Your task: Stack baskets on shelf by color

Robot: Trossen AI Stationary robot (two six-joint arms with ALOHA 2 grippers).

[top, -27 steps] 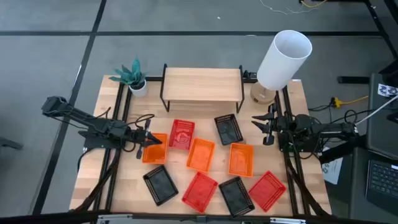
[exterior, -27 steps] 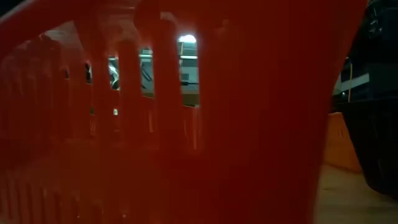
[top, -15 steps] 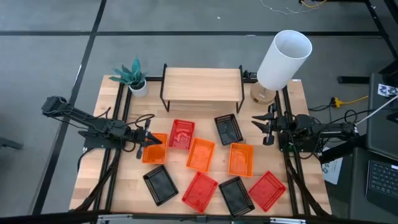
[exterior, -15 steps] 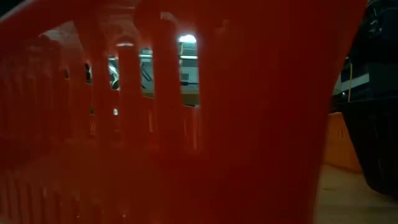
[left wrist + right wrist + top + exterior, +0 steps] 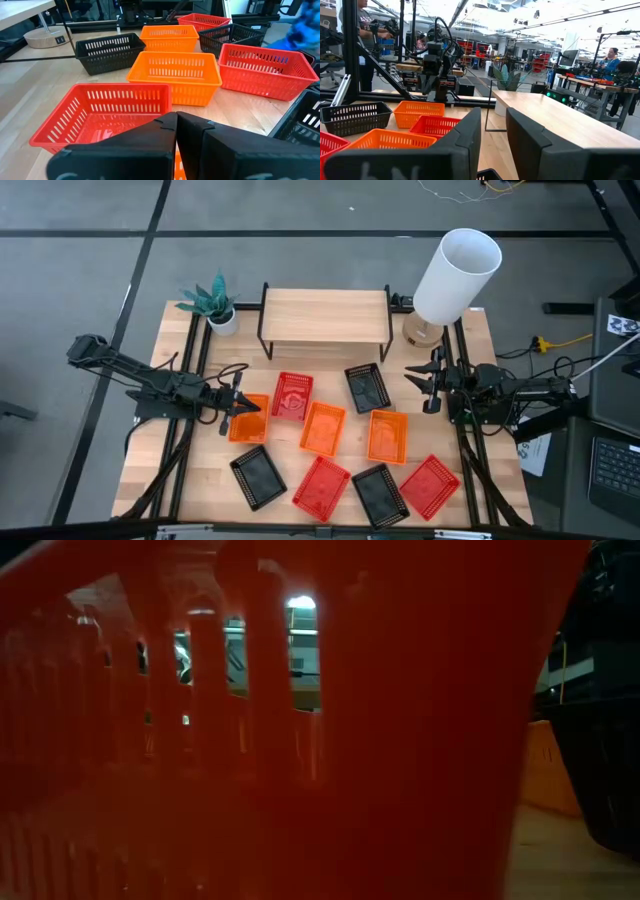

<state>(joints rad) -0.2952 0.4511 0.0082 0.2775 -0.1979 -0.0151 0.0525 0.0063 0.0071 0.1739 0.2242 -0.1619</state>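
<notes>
Nine mesh baskets lie on their bottoms across the wooden table in front of the bare shelf (image 5: 326,318). My left gripper (image 5: 238,406) is shut above an orange basket (image 5: 252,422). Right of it lie a red basket (image 5: 292,395), two orange baskets (image 5: 323,428) (image 5: 388,435) and a black basket (image 5: 367,387). Along the near edge lie a black basket (image 5: 257,476), a red basket (image 5: 322,485), another black basket (image 5: 380,492) and another red basket (image 5: 430,485). My right gripper (image 5: 424,387) is open and hovers near the table's right edge, touching nothing. My left gripper is shut on nothing, above the orange basket; a sliver of orange (image 5: 175,162) shows between the shut fingers (image 5: 150,135). It comes in from the table's left, slanting down. The basket sits flat on the table.
A small potted plant (image 5: 210,302) stands left of the shelf and a tall white cylinder (image 5: 455,272) on a round base stands to its right. A red basket wall (image 5: 300,740) fills the low view. People stand in the room beyond the table.
</notes>
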